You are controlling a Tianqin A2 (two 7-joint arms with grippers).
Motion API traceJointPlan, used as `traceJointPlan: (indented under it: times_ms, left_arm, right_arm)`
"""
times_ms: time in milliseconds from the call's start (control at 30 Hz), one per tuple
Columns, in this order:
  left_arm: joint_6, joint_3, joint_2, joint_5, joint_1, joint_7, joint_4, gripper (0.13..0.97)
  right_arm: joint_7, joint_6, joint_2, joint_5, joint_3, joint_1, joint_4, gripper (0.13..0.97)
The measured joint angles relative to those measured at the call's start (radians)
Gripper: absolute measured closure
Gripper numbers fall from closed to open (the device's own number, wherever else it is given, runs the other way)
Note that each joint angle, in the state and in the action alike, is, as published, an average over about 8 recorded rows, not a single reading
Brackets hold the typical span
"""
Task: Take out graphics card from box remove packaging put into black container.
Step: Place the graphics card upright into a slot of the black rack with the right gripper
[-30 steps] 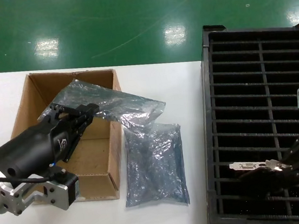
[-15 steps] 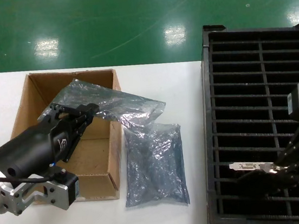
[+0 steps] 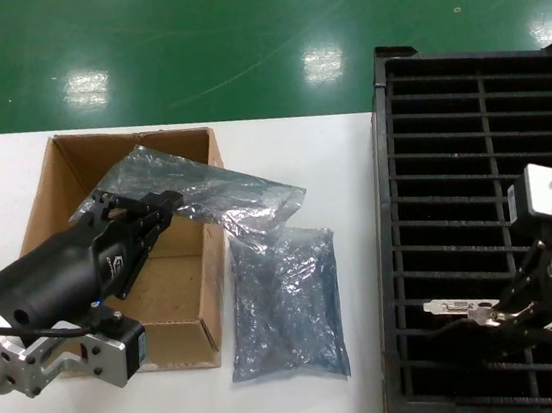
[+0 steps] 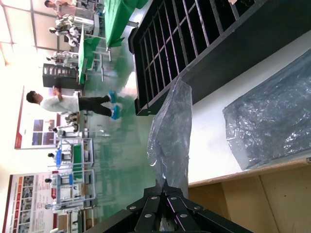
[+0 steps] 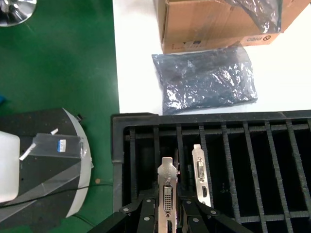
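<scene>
Your right gripper [image 3: 511, 317] is clamped on the card [image 5: 166, 194], upright in a near-corner slot of the crate [image 3: 396, 202]. Your left gripper [image 3: 160, 209] pinches a bag [image 3: 213, 189] above the box [image 3: 52, 189], beside the crate.

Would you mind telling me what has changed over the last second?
The right claw, shut on the graphics card, has come down toward the black container, easing the card into a slot. The left claw stays shut on the packaging over the box; the other bag has not moved.
</scene>
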Motion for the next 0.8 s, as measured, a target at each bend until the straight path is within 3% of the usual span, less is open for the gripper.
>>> traceJointPlan:
  times_ms: [600,800]
  left_arm:
    - [0.0,0.0,0.0,0.0,0.0,0.0,0.0,0.958]
    - [0.0,0.0,0.0,0.0,0.0,0.0,0.0,0.958]
  right_arm:
    - [-0.039,0.0,-0.061,-0.073,-0.022,-0.007,-0.044,0.904]
    - [-0.049,0.0,-0.075,-0.082,-0.021,-0.009,-0.05,0.868]
